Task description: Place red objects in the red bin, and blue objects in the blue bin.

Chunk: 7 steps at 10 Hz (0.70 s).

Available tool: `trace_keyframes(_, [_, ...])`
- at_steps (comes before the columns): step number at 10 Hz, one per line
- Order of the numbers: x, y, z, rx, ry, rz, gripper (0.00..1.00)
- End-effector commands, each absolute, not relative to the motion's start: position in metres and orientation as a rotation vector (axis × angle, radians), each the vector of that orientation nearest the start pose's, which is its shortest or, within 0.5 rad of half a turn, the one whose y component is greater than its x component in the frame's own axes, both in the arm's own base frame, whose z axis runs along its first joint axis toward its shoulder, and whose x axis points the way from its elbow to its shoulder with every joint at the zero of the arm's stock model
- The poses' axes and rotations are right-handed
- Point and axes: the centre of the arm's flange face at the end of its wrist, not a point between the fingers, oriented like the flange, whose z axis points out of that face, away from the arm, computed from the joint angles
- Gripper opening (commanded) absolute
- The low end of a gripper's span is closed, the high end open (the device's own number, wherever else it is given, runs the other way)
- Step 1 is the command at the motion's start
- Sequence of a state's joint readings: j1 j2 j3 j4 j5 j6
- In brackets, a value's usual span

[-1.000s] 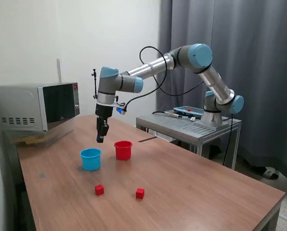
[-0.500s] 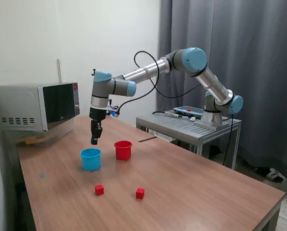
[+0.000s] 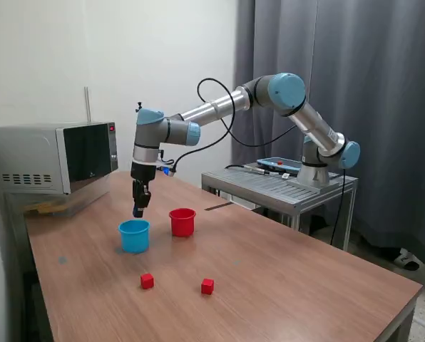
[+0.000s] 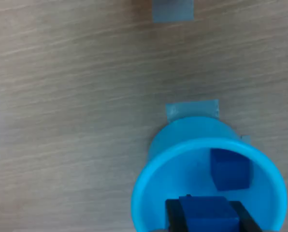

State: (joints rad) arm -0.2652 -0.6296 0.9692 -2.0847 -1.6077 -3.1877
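Observation:
My gripper (image 3: 138,210) hangs just above the light blue bin (image 3: 134,235), shut on a dark blue cube (image 4: 204,214). In the wrist view the held cube sits between the black fingers (image 4: 173,216) over the blue bin's (image 4: 149,169) opening. A second dark blue cube (image 4: 230,168) lies on the bin's floor. The red bin (image 3: 182,221) stands just to the exterior view's right of the blue one. Two small red cubes rest on the table nearer the front: one (image 3: 147,281) below the blue bin, the other (image 3: 207,286) further to the exterior view's right.
A microwave (image 3: 52,157) stands at the table's back on the exterior view's left. The arm's base is on a metal stand (image 3: 280,187) behind the table, with a dark curtain behind. Blue tape patches (image 4: 172,9) mark the wooden tabletop.
The gripper has shifted slightly toward the exterior view's left with the blue cube, over the blue bin.

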Motion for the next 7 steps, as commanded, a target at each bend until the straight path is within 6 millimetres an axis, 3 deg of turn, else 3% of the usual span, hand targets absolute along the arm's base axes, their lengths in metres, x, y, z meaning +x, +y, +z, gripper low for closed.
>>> trace_keyframes(1, [-0.835, 0.089, 0.197, -2.037, 2.470, 0.255, 0.00])
trace_keyframes(7, [-0.840, 0.078, 0.198, -2.155, 2.446, 0.213, 0.00])
